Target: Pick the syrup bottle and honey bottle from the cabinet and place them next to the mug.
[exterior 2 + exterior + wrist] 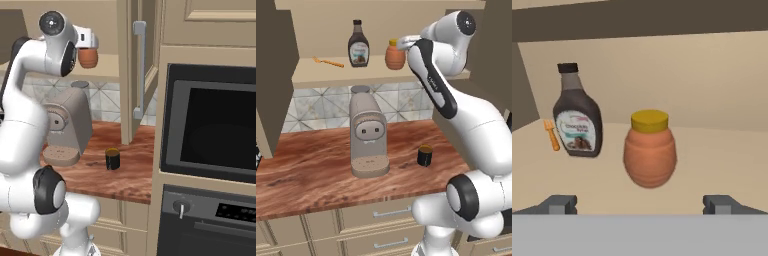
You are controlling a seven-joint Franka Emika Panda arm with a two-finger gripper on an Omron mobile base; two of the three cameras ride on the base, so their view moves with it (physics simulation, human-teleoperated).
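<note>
Gripper raised to cabinet shelf level, fingers spread wide, holding nothing; tips sit low at either side of hand view w/ honey bottle centred between and beyond them, not touching. Honey bottle upright on shelf, yellow lid on. Syrup bottle upright, further back and to the left of gripper axis in hand view, label facing cam, black cap on; apart from honey bottle. Small orange fork lies flat on shelf just left of syrup bottle, farthest from gripper.

Left base view: hand at right end of shelf, just beside honey bottle; syrup bottle further left. Mug on wooden counter well below gripper, upright. Grey coffee machine also below, left of mug, near it but apart.

Right base view: mug near cabinet side wall, oven to right.
</note>
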